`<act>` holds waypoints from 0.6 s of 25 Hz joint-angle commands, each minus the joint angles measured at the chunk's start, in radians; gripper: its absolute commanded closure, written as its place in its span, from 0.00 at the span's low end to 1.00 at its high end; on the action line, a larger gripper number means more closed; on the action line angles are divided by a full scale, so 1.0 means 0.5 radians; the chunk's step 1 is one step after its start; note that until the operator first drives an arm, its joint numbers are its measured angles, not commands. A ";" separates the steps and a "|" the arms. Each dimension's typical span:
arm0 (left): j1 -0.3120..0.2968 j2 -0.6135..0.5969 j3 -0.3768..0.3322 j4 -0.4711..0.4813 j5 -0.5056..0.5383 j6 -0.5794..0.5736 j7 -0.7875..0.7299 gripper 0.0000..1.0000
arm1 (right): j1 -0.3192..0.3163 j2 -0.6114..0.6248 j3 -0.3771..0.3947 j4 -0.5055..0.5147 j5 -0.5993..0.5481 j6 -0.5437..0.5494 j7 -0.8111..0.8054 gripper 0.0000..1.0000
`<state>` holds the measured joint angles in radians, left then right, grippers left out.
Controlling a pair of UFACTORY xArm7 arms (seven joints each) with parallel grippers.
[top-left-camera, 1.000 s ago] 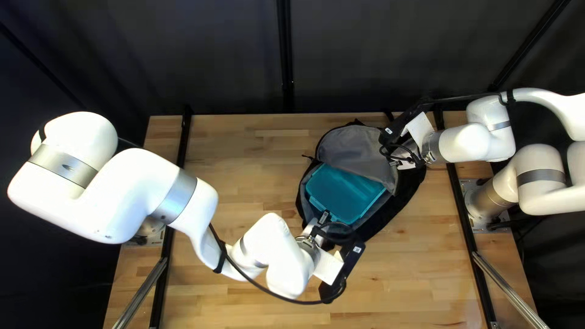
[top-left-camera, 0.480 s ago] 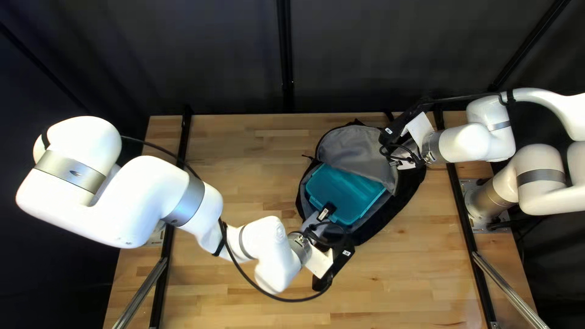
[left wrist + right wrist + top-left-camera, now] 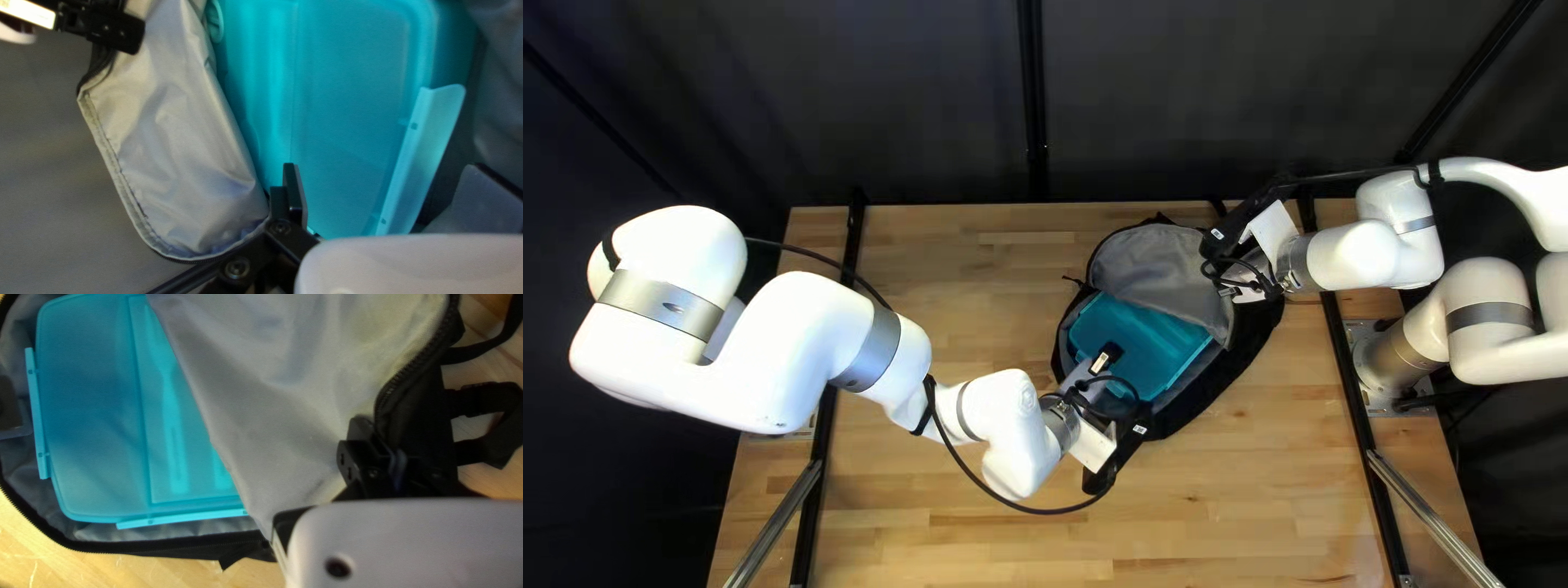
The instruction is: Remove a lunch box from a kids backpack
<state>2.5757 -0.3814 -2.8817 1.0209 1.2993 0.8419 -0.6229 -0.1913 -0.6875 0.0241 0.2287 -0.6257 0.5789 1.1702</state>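
The backpack [image 3: 1259,335] is open, right gripper [image 3: 375,440] pinching its flap [image 3: 283,397], but that lunch box [image 3: 348,109] needs lifting out, left gripper [image 3: 388,179] wide and empty.

The teal rectangular plastic lunch box [image 3: 1152,331] lies in the black-and-grey cloth backpack [image 3: 1259,340], right of centre on the pale wooden tabletop [image 3: 1241,512]; the backpack's grey cloth flap [image 3: 1154,266] partly covers it; a dark cloth curtain [image 3: 882,109] hangs behind.
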 commanded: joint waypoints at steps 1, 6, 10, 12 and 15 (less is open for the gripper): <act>0.001 -0.029 0.010 0.002 0.035 -0.009 -0.054 0.00 | 0.000 0.000 0.000 0.000 0.000 0.000 0.000 1.00; -0.017 -0.026 0.011 -0.024 0.071 0.004 -0.117 0.00 | 0.000 0.000 0.000 0.000 0.000 0.000 0.000 1.00; -0.025 -0.009 0.016 -0.047 0.099 0.011 -0.146 0.00 | 0.000 0.000 0.000 0.000 0.000 0.000 0.000 1.00; -0.021 -0.005 0.022 -0.048 0.114 0.004 -0.150 0.00 | 0.000 0.000 0.000 0.000 0.000 0.000 0.000 1.00; -0.014 0.000 0.031 -0.045 0.136 -0.010 -0.150 0.00 | 0.000 0.000 0.000 0.000 0.000 0.000 0.000 1.00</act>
<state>2.5663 -0.3833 -2.8692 0.9978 1.3601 0.8414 -0.6973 -0.1913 -0.6875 0.0241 0.2287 -0.6257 0.5789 1.1702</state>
